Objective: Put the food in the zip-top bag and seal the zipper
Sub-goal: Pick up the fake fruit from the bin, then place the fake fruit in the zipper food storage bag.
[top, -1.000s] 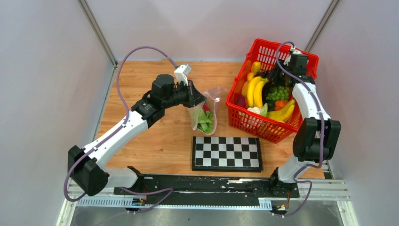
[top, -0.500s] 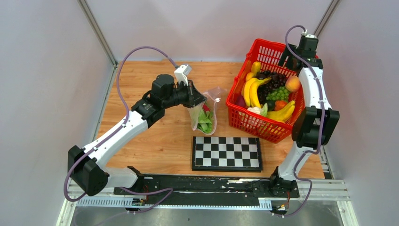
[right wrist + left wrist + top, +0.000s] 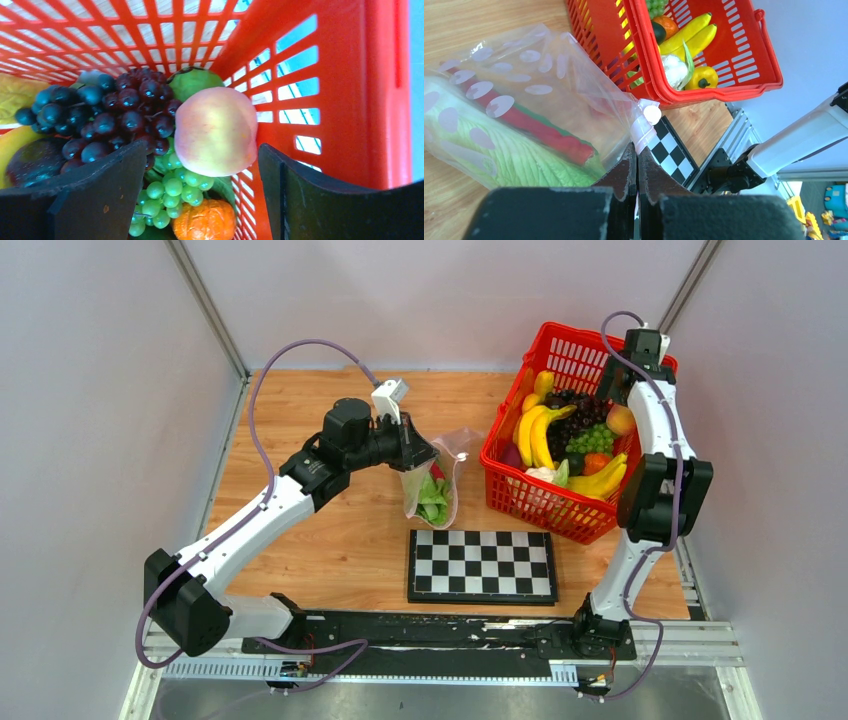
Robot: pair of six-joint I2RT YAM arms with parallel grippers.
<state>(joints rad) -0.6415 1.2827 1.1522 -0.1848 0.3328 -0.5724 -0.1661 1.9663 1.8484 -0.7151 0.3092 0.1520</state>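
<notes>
Your right gripper (image 3: pixel 200 150) hangs with its jaws wide apart in the far right corner of the red basket (image 3: pixel 385 90). The peach (image 3: pixel 216 131) fits between the fingers, but the right finger has only a sliver of room between the peach and the basket wall. Dark grapes (image 3: pixel 115 120) crowd the left finger. Green grapes (image 3: pixel 172 187) and an orange piece (image 3: pixel 205 222) pack the space underneath.

The zip-top bag (image 3: pixel 440 480), pinched in your left gripper (image 3: pixel 415 452), stands just beside the basket, leaving a narrow gap. The chessboard (image 3: pixel 481 565) lies near in front. Bare table (image 3: pixel 340 540) left of the bag gives wide passage.
</notes>
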